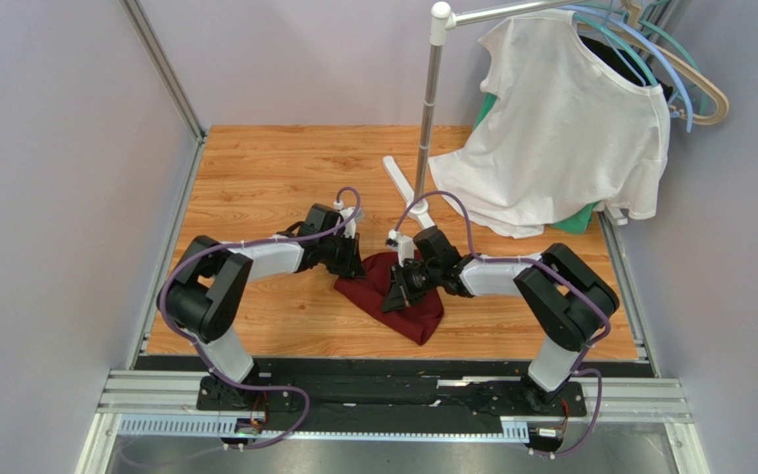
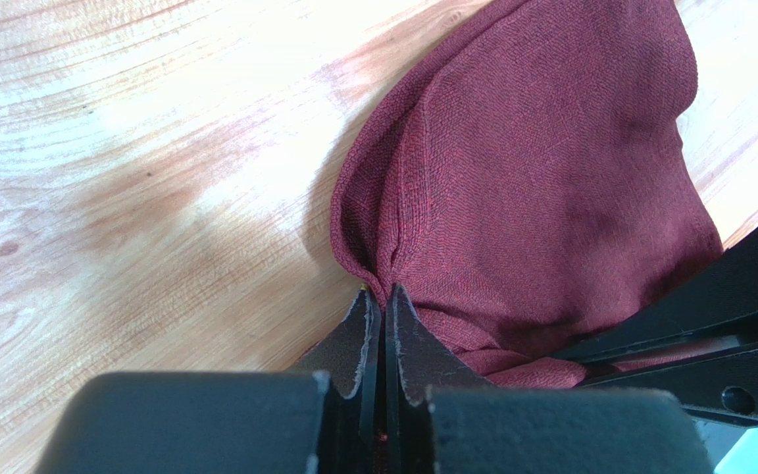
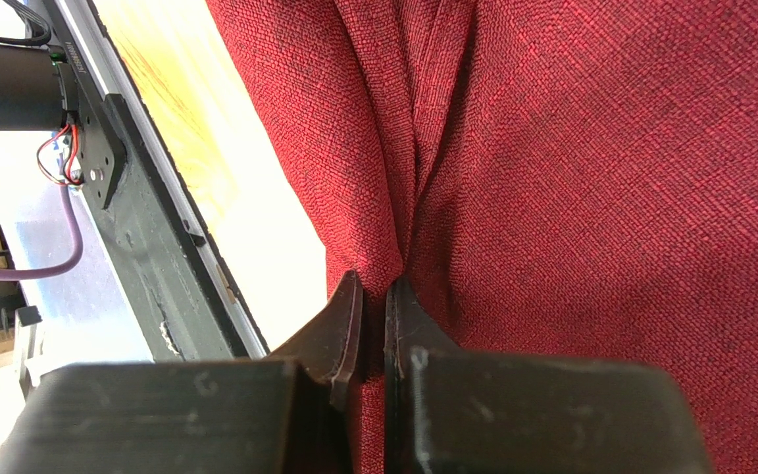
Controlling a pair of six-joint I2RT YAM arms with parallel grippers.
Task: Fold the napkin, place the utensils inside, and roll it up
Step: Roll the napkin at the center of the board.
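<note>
- Our left gripper (image 2: pixel 383 299) is clenched on a pinch of the napkin (image 2: pixel 531 178), and the cloth gathers into pleats just ahead of its fingertips.
- Our right gripper (image 3: pixel 373 288) is likewise clamped on a fold of the napkin, which fills the view beyond it.
- Between the two grippers the napkin lies rumpled on the table (image 1: pixel 274 168).
- We judge that gripping two spots lets us pull the cloth flat for folding.

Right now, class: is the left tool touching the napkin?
Touching. The left wrist view shows the left tool shut, pinching a gathered fold of the napkin.
</note>
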